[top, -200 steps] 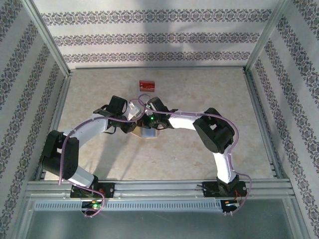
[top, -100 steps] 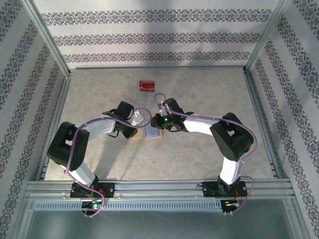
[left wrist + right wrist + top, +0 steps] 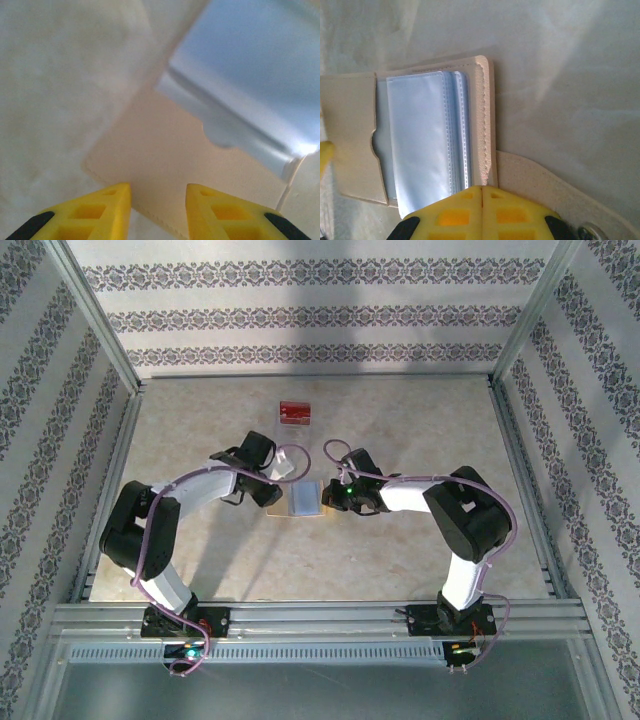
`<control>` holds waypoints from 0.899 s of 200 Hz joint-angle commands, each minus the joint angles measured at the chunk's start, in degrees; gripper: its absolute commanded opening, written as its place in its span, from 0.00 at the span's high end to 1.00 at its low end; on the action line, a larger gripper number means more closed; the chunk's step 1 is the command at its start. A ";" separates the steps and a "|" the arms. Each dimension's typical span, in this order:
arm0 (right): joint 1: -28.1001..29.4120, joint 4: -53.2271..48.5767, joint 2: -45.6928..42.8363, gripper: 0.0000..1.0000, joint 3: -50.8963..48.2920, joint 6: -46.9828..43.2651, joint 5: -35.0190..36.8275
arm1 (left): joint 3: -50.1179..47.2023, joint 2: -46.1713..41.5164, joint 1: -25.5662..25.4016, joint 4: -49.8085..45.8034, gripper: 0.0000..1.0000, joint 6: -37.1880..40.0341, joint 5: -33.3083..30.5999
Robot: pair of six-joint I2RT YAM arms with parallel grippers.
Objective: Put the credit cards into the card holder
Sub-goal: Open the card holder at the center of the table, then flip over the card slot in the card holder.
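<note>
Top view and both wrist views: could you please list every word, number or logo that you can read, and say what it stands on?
No text can be read.
Red cards: pale marks, too small to read.
Wallet: no lettering on the tan cover, none on the clear sleeves.
Wallpaper: ornamental bands, no letters.

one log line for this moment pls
card holder: lying open | left gripper: open, over its tan cover | right gripper: shut at its tab edge | credit cards: beyond, untouched
</note>
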 commanded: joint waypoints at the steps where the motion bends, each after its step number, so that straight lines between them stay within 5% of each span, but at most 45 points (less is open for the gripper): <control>1: -0.31 1.96 1.46 0.94 -0.98 -0.41 0.10 | 3.74 0.03 -0.71 -4.57 0.65 -7.50 6.41; 23: -0.16 2.51 1.81 0.94 -1.20 -0.18 -0.08 | 5.82 3.29 -1.79 -5.62 0.65 -11.74 10.30; 71: -0.01 2.69 0.81 0.94 -2.10 -0.10 0.29 | 9.66 10.07 -7.74 -6.73 0.58 -16.78 0.59; 111: 0.12 3.21 0.00 0.94 -2.95 0.02 0.54 | 10.68 13.68 -7.86 -6.93 0.49 -21.65 -0.65; 180: 0.16 4.06 -1.46 0.94 -4.03 0.44 0.13 | 7.27 12.19 -7.91 -4.63 0.68 -22.06 1.44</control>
